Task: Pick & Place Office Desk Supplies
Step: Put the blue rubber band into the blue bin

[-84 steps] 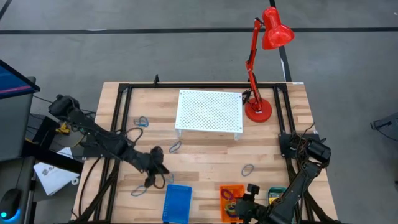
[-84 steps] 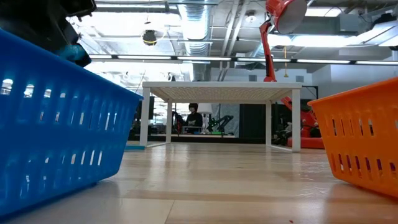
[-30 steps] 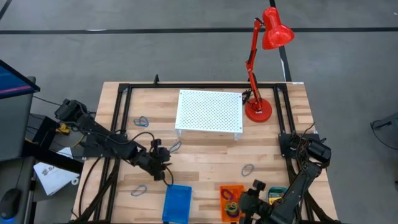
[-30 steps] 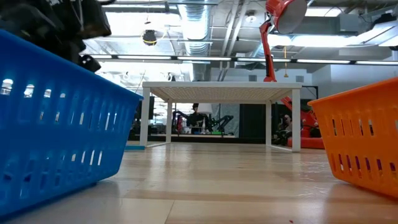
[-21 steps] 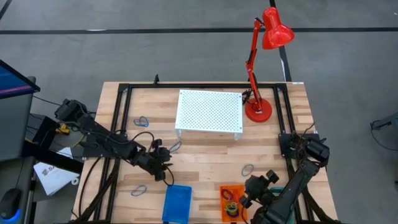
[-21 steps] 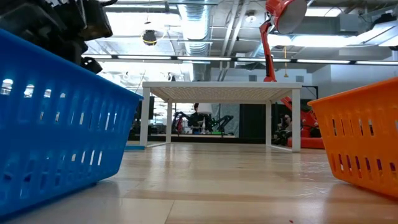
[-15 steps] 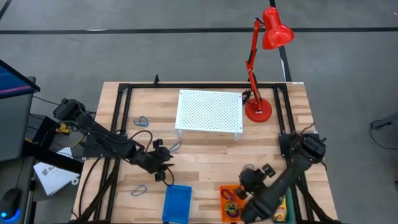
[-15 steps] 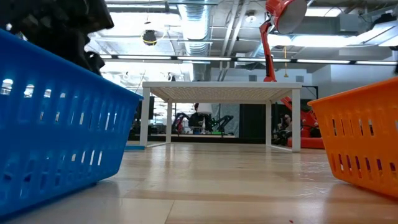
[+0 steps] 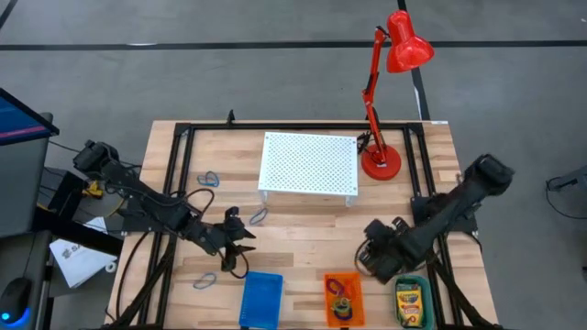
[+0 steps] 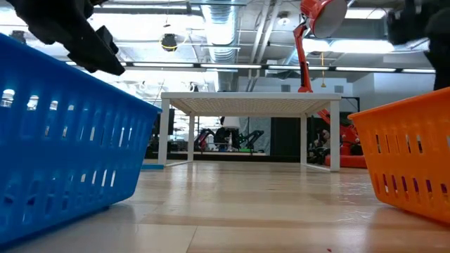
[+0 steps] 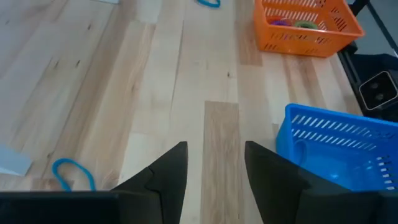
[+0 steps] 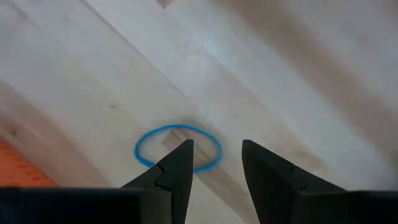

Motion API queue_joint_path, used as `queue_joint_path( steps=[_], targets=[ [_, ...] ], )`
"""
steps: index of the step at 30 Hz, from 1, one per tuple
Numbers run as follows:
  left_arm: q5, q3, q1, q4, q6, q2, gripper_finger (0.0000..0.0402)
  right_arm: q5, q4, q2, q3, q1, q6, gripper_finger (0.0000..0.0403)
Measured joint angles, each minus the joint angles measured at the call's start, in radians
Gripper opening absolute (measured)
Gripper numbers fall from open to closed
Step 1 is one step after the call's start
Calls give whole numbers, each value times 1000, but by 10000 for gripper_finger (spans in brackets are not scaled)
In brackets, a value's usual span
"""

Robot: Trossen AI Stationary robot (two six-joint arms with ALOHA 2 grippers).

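Observation:
A blue oval loop (image 12: 177, 148) lies flat on the wooden table right under my right gripper (image 12: 214, 165), which hangs open above it, clear of it. In the high view that gripper (image 9: 371, 256) stands just beyond the orange basket (image 9: 343, 298) and hides the loop. My left gripper (image 9: 242, 264) is open with nothing between its fingers, just left of and beyond the blue basket (image 9: 263, 299). More blue loops lie flat on the table (image 9: 209, 179), (image 9: 258, 216), (image 9: 204, 280). A yellow-green crayon box (image 9: 412, 301) lies in a green tray.
The white perforated stand (image 9: 308, 165) is at the far middle, and the red desk lamp (image 9: 380, 163) stands right of it. The orange basket holds several coloured loops. Black frame rails run along the table's left, right and far edges. Bare wood lies between the two baskets.
My right gripper has swung from the near edge, right of the orange basket, toward the far edge, rolling its wrist, and now stands over the blue loop. My left gripper has risen a little and tipped upward beside the blue basket. The left one has opened; the right one stays open.

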Motion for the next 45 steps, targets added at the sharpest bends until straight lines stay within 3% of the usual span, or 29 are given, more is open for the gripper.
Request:
queue_joint_path(
  steps=[4,9,16,22,28,30,32,38,42,45],
  targets=[
    [0,0,0,6,20,-25,154,-29,222,-138,-222,4,72,131],
    [0,0,0,16,21,-42,154,-51,369,-159,-344,16,124,124],
    [11,0,0,26,21,-42,154,-78,393,-44,-335,-8,119,121],
    [20,0,0,30,22,-42,154,-78,394,-17,-335,-19,115,112],
    [20,0,1,29,23,-42,154,-75,415,-18,-318,-19,47,16],
    [20,0,1,31,24,-42,154,-62,417,-16,-304,-19,24,10],
    [20,0,1,35,25,-42,154,-14,448,-10,-285,-18,-9,4],
    [21,0,1,96,86,-41,154,257,376,-14,-136,15,-131,1],
    [19,0,1,179,165,-41,154,389,382,-4,-24,20,-301,1],
    [18,0,1,246,238,-41,154,459,499,22,46,16,-495,1]
  ],
)
